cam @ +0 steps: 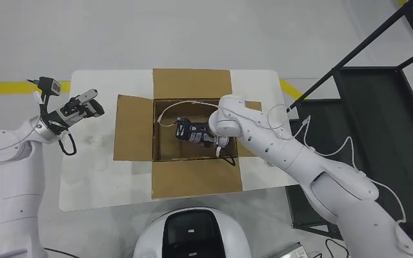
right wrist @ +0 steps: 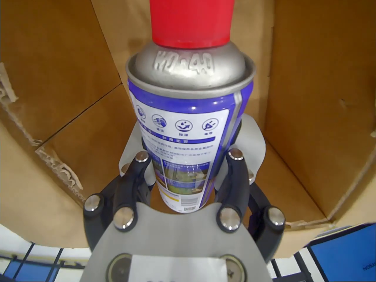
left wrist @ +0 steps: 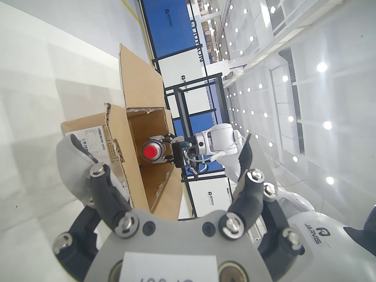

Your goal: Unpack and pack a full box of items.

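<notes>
right end effector [right wrist: 192,151] pinching a red-capped blue spray can [right wrist: 188,104] inside the brown cardboard box [cam: 134,127], left end effector [cam: 97,107] spread open

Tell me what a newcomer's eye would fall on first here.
The blue spray can with its bright red cap, clamped in the right hand in the mouth of the open cardboard box at the middle of the table. Next, the left hand, open with nothing in it, out over the table's left edge, apart from the box.
</notes>
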